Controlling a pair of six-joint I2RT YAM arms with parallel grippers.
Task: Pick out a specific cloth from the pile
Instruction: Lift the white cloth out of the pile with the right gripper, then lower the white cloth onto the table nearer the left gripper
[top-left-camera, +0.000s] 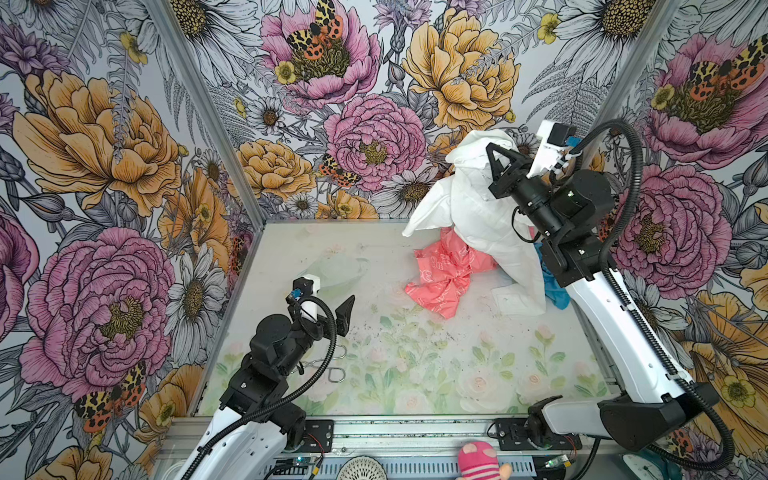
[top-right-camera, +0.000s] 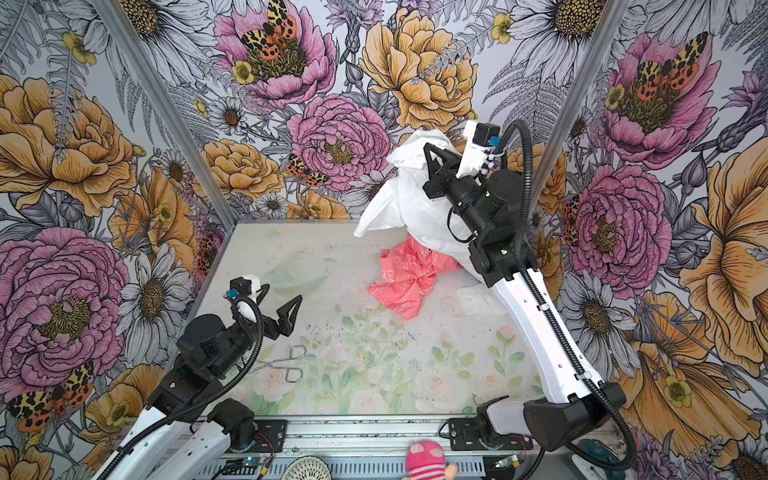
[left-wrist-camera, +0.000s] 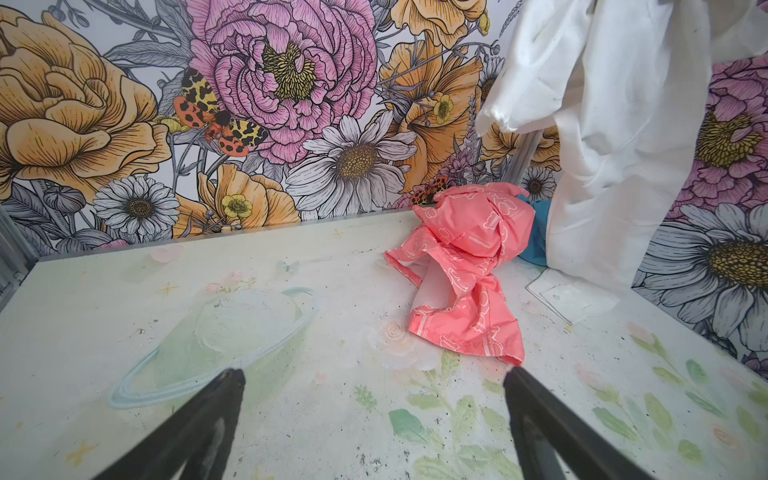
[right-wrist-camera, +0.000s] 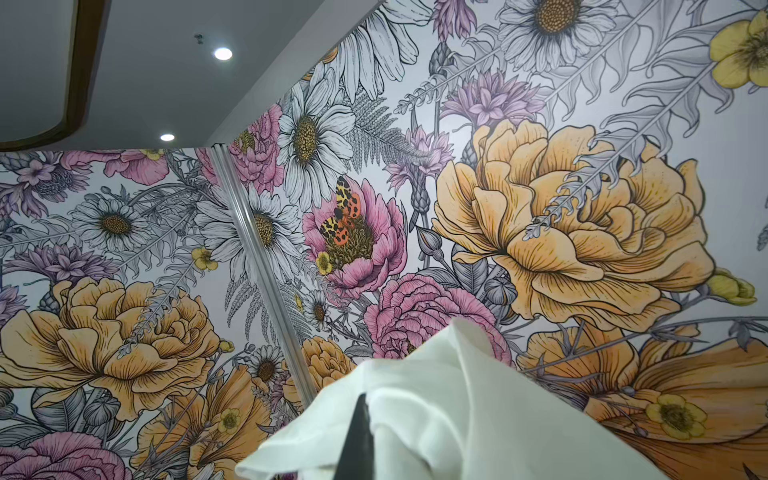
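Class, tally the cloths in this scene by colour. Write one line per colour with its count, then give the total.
White cloth: 1
Pink cloth: 1
Blue cloth: 1
Total: 3
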